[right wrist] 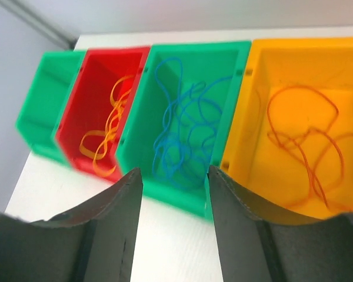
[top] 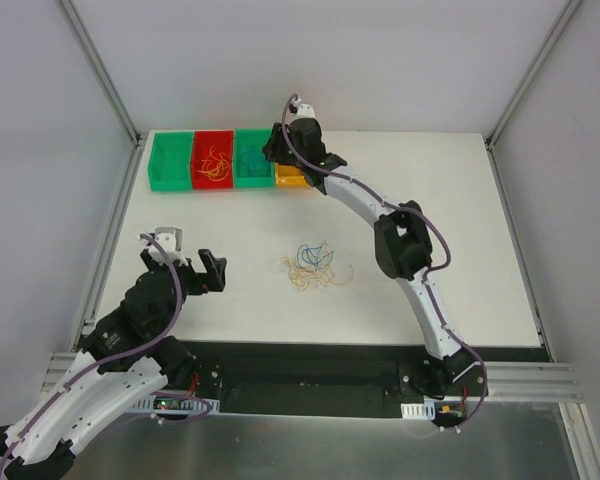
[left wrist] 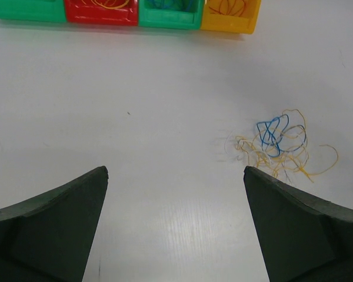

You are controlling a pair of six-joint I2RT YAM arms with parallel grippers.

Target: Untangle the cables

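Note:
A loose tangle of thin cables (top: pixel 313 265) in yellow, blue and white lies on the white table near the middle; in the left wrist view the tangle (left wrist: pixel 279 144) is ahead and to the right. My left gripper (top: pixel 192 255) (left wrist: pixel 175 170) hovers left of it, open and empty. My right gripper (top: pixel 276 152) (right wrist: pixel 175 171) hangs over the row of bins at the back, its jaws apart with nothing between them. Below it, blue cables (right wrist: pixel 182 129) lie in a green bin (right wrist: pixel 238 76), yellow-orange cables (right wrist: pixel 109 132) in the red bin (right wrist: pixel 91 76), and orange cables (right wrist: pixel 306 138) in the yellow bin (right wrist: pixel 265 64).
The bins stand side by side along the table's far edge, the leftmost green bin (top: pixel 170 162) (right wrist: pixel 44 111) holding nothing I can see. Metal frame posts (top: pixel 100 70) rise at the back corners. The right arm (top: pixel 405 250) reaches diagonally across the table's right half.

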